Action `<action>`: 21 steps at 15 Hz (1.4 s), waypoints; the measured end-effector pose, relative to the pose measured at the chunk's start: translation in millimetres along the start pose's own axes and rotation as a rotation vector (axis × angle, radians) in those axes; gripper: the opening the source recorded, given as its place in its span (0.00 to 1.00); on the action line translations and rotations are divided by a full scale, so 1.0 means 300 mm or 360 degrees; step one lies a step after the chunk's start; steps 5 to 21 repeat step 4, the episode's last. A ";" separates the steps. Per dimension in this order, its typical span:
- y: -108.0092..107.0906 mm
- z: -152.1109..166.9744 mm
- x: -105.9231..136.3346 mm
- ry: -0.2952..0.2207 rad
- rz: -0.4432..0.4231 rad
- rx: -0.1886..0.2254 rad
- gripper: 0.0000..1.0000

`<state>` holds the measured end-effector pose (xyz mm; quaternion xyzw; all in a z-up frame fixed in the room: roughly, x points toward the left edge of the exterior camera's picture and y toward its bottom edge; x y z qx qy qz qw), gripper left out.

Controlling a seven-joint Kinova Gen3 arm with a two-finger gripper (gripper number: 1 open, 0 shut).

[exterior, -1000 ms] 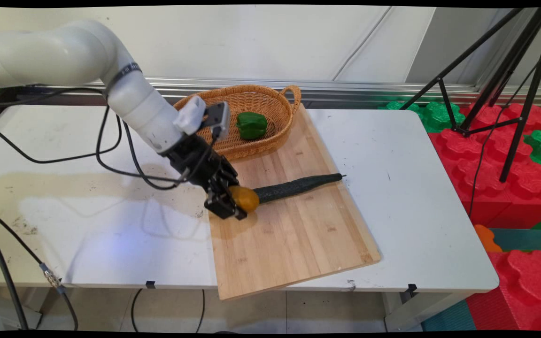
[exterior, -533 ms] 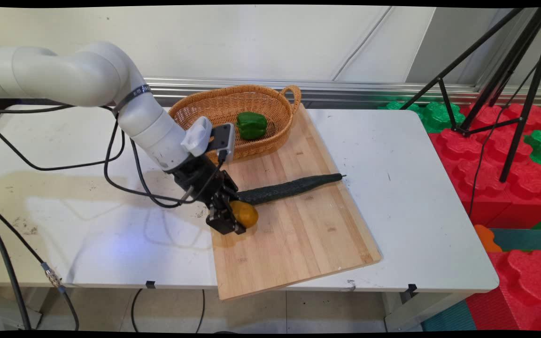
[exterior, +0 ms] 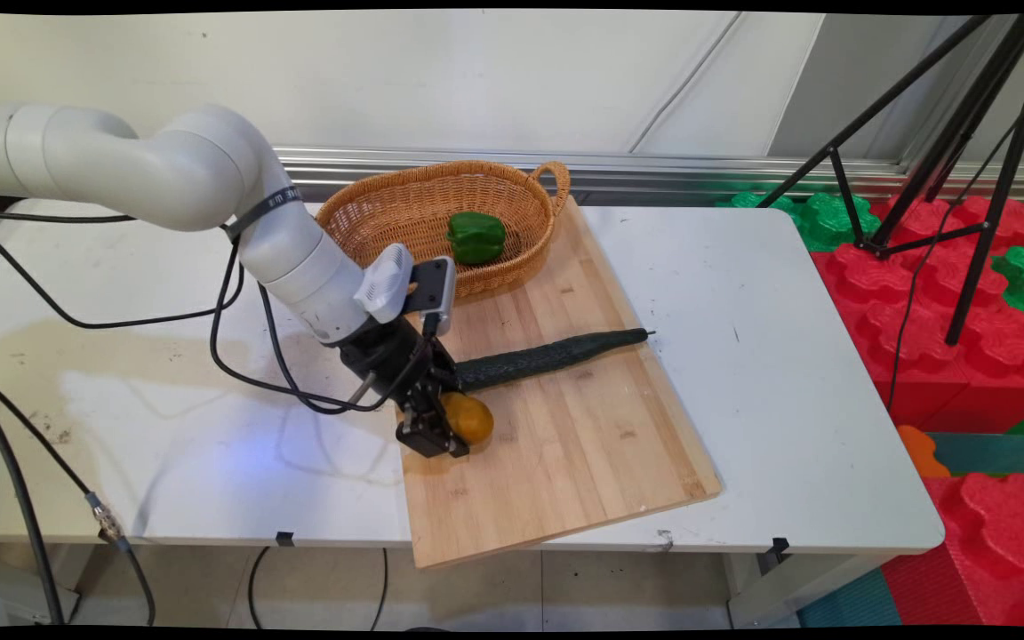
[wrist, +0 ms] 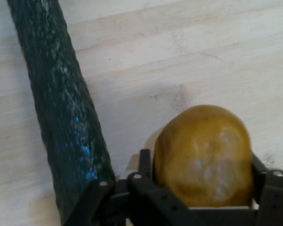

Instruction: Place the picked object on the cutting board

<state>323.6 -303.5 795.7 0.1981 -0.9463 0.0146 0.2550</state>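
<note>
The claw (exterior: 452,428) is clamping a yellow-brown potato (exterior: 467,419) between its closed-in fingers, low over the cutting board (exterior: 565,462). The cucumber (exterior: 548,356) is lying just beside it; the rounded potato could be slipping, or the linkage nudging the cucumber.

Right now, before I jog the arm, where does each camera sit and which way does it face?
Main view: fixed above the table's near side, looking down across the table to the wall; shows the white arm, cables and gripper.
Hand view: on the hand, looking along the jaws at the cutting board; shows black linkage and gripper.
Shared: the yellow potato held in the jaws, the cucumber beside it.
</note>
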 end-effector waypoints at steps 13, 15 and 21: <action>0.008 0.013 0.003 -0.0003 0.0028 0.0019 1.00; 0.008 0.013 0.003 -0.0003 0.0028 0.0019 1.00; 0.008 0.013 0.003 -0.0003 0.0028 0.0019 1.00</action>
